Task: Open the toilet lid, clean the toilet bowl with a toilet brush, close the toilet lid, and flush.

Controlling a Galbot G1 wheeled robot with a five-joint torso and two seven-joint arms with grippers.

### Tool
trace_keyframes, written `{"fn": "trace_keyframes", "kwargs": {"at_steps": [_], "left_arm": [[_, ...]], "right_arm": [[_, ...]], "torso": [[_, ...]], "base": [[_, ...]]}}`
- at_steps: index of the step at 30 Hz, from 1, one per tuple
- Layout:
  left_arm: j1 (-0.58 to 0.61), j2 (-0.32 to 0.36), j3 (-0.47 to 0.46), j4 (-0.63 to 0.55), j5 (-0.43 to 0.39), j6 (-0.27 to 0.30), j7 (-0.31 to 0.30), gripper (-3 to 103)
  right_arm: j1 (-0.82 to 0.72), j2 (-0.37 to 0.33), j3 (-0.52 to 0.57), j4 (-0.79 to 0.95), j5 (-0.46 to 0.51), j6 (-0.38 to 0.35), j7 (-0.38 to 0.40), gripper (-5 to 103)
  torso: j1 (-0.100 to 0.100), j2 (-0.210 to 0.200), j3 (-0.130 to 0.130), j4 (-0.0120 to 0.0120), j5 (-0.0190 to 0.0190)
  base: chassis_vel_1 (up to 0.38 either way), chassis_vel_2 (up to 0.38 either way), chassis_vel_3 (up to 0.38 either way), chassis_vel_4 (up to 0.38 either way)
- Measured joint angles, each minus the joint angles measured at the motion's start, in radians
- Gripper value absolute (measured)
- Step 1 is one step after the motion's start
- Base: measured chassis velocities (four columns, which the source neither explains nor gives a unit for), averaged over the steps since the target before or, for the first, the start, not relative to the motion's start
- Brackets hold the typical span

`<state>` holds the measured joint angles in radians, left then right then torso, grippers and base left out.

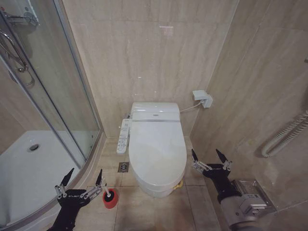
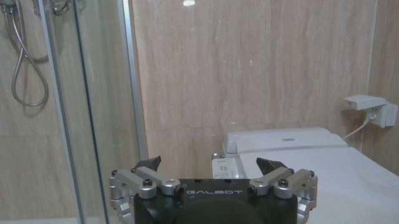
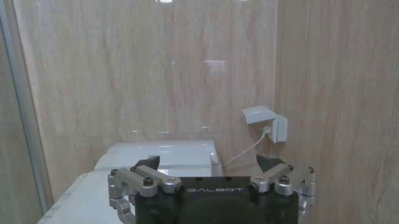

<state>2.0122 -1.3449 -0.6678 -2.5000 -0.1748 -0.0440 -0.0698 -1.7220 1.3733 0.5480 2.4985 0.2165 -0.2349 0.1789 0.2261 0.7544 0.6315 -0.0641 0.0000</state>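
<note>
Toilet lid [image 1: 157, 144] down flat over the bowl, centre of the head view, against the back wall. Toilet brush [image 1: 107, 190] upright in its red cup holder [image 1: 110, 199] on the floor tiles at 8 o'clock from the lid. Left gripper [image 1: 83, 178] spread wide, empty, just beside that holder at its 9 o'clock; right gripper [image 1: 208, 157] likewise spread and empty at 4 o'clock from the lid.

Toilet lid [image 1: 157, 144] glossy white plastic; walls [image 1: 144, 53] polished stone-look tile.
</note>
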Motion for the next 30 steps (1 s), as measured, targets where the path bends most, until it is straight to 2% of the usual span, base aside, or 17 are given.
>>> {"fn": "trace_keyframes", "kwargs": {"at_steps": [30], "left_arm": [[0.0, 0.0, 0.0, 0.0, 0.0, 0.0, 0.0, 100]], "right_arm": [[0.0, 0.0, 0.0, 0.0, 0.0, 0.0, 0.0, 100]], "torso": [[0.0, 0.0, 0.0, 0.0, 0.0]], "base": [[0.0, 0.0, 0.0, 0.0]]}}
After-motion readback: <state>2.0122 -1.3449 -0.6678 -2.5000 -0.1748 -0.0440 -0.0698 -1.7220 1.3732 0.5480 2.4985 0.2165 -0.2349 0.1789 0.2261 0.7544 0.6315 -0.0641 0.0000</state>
